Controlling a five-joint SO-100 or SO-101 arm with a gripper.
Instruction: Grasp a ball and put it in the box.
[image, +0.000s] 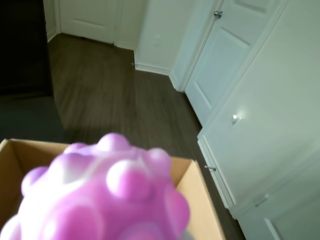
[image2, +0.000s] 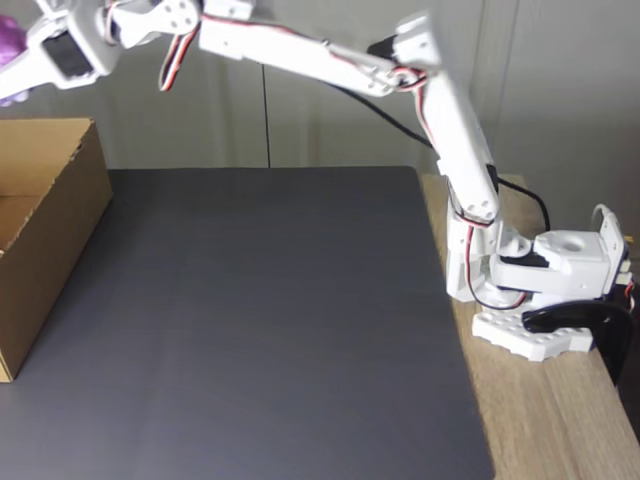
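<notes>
The knobbly purple, pink and white ball (image: 105, 190) looms large and blurred at the bottom of the wrist view, close to the camera. Behind and below it lies the open brown cardboard box (image: 202, 205). In the fixed view the white arm stretches to the upper left, and my gripper (image2: 14, 68) is shut on the ball (image2: 8, 42) at the picture's left edge, high above the box (image2: 62, 205). The fingertips are cut off by the frame edge there. The box stands at the left of the dark mat.
A dark grey mat (image2: 270, 320) covers the table. The arm's base (image2: 540, 290) is clamped on the wooden strip (image2: 560, 420) at the right. In the wrist view, white doors (image: 260, 115) and a dark wood floor (image: 115, 90) lie beyond the table.
</notes>
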